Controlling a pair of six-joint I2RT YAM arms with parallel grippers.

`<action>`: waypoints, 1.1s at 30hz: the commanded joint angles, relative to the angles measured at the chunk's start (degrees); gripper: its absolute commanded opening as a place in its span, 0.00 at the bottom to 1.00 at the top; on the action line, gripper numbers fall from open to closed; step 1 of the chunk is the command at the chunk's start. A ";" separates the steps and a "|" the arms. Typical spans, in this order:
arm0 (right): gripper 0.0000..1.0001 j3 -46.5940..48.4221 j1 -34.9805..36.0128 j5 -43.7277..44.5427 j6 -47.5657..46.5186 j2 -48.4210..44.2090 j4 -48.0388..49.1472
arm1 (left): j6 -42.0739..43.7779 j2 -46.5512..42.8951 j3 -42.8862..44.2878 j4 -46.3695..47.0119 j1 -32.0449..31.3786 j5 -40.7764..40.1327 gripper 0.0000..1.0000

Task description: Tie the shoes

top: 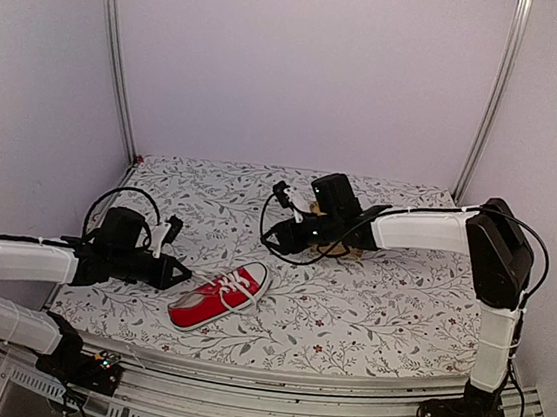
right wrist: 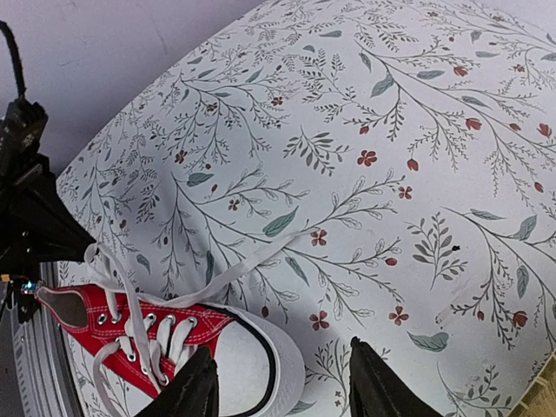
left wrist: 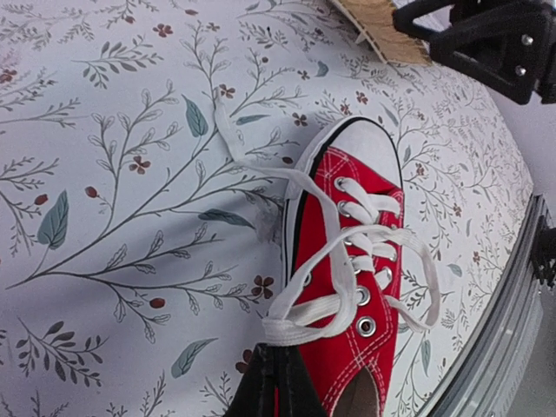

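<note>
Closest to the left wrist camera, the left claw (left wrist: 276,356) is drawn narrow on a bunch of the white laces (left wrist: 300,317), right over the heel end of the red low-top canvas sneaker with the white rubber sole and toe cap (left wrist: 356,261). That sneaker lies on its sole on the floral-cloth table (top: 399,303), left of centre and toward the near edge, toe pointing far-right. The right claw (right wrist: 282,365) hangs just above the toe cap, partly open and holding nothing. One loose lace end (left wrist: 228,139) trails flat over the cloth on the far side of the sneaker. Nothing pins the sneaker down, so a pull from the left claw would likely drag or tip it rather than tighten anything. The thin pinch could also slip. If the right claw drops where it is, it may close on the toe cap or nip the cloth instead of the flat lace. The left claw's fingers are cut off by the frame edge, so its hold is only partly visible. The laces are crossed. A yellow woven basket (left wrist: 382,30) sits mostly hidden under the right arm.
</note>
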 commanded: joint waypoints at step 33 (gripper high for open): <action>0.58 -9.95 9.22 5.81 18.57 -8.48 2.46 | -23.37 -8.29 -9.52 17.46 -19.26 -4.12 0.00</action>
